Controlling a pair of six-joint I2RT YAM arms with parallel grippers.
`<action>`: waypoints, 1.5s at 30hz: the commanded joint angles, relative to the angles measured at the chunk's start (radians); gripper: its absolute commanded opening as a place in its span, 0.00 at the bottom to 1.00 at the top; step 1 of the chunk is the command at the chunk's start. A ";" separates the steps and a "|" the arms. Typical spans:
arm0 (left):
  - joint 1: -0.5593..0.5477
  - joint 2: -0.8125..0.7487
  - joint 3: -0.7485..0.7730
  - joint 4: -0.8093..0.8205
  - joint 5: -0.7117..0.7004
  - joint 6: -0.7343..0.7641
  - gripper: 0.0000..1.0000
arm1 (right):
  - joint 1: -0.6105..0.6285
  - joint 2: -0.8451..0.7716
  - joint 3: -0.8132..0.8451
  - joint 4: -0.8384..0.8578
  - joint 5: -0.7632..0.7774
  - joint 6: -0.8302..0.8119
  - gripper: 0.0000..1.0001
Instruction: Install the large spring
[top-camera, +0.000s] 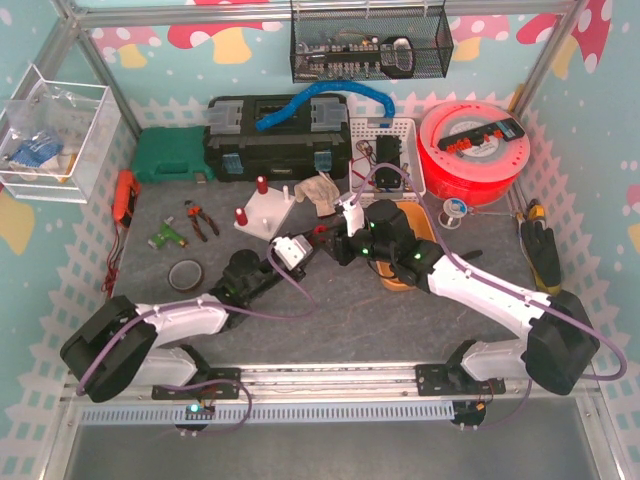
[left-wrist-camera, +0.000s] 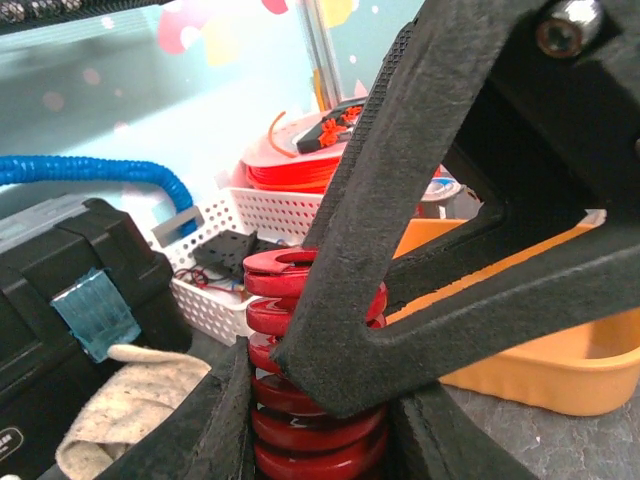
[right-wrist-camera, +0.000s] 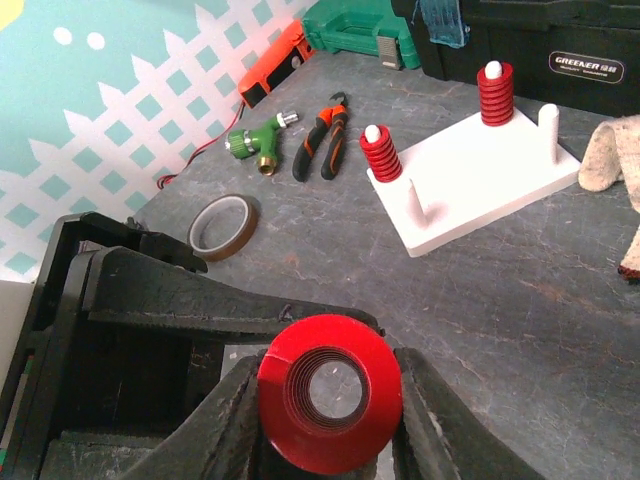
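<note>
The spring (top-camera: 318, 231) is held between the two sets of jaws, which meet end to end over the middle of the bench (top-camera: 330, 320).

Left jaws: pinching the spring. In the left wrist view the lower coils (left-wrist-camera: 318, 425) are seen pressed between the two fingers (left-wrist-camera: 222, 430). The lower end of the spring is cut off by the frame.

Right jaws: also pinching the spring. In the right wrist view its end face (right-wrist-camera: 330, 390) is seen head-on, with a finger (right-wrist-camera: 425, 405) touching each side. In the left wrist view one of these fingers (left-wrist-camera: 400, 200) is seen crossing in front of the upper coils.

Both grips are thus recorded on the one spring, the left lower and the right higher along its length.

The peg board (right-wrist-camera: 480, 175) is noted well ahead of the right jaws and to their right, flat on the bench and apart from the spring. Two pegs are fitted with smaller red springs (right-wrist-camera: 381, 152) (right-wrist-camera: 494, 92); two other pegs (right-wrist-camera: 549, 130) are seen uncovered.

A tape roll (right-wrist-camera: 222, 226) is noted ahead of the right jaws to their left, with pliers (right-wrist-camera: 325, 148) beyond it.

An orange tray (left-wrist-camera: 560, 360) is seen just right of the left jaws.
</note>
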 joint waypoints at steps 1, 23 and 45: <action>-0.003 0.021 0.033 -0.044 -0.023 0.008 0.00 | 0.011 -0.011 -0.002 0.035 -0.087 -0.018 0.25; -0.003 0.043 -0.034 0.097 -0.006 -0.042 0.00 | 0.009 -0.024 -0.048 0.144 -0.062 0.146 0.49; -0.003 0.045 0.092 -0.167 -0.027 -0.151 0.19 | 0.050 0.076 0.121 -0.084 0.075 -0.223 0.00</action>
